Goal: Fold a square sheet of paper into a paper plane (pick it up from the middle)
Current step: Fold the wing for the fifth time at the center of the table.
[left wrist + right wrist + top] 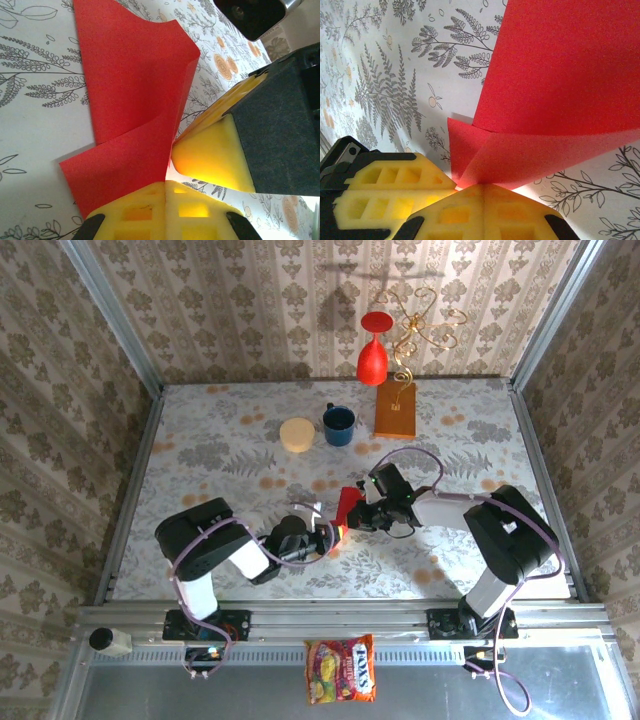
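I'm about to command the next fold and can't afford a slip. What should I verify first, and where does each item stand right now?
1. Left gripper shut on the red sheet: ok, the paper runs into the seam between its fingers.
2. Right gripper shut on the red sheet: ok, the same shows in its wrist view.
3. Working room between grippers: not ok, their fingers crowd together at one spot on the paper.
4. Folded layers aligned: cannot tell, one layer's corner pokes out past the other.
5. Blue mug and orange-brown block clear of the work: ok, both stand toward the far side of the table.
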You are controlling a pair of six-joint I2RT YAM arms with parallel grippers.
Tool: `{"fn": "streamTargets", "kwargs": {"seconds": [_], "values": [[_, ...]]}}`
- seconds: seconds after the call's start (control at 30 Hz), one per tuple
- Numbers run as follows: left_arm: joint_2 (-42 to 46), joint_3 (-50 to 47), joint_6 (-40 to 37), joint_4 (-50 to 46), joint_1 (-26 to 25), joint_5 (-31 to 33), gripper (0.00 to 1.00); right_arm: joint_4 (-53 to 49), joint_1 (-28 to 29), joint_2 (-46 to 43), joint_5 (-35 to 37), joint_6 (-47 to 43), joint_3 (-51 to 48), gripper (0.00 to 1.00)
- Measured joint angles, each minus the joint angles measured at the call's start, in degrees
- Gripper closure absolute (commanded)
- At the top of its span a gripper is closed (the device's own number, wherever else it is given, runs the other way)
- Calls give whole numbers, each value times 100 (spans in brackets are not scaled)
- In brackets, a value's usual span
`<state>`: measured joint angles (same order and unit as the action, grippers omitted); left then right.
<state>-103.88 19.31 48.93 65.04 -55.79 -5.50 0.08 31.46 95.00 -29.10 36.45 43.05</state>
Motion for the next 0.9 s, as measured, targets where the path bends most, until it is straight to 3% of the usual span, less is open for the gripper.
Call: {"fn": "streamTargets", "kwargs": {"seconds": [0.83,0.9], "values": [[-13,66,87,-79,0,42,100,328,-83,649,-170,-109,271,100],[2,63,101,-81,7,44,91,363,-105,691,-210,-105,269,100]]}}
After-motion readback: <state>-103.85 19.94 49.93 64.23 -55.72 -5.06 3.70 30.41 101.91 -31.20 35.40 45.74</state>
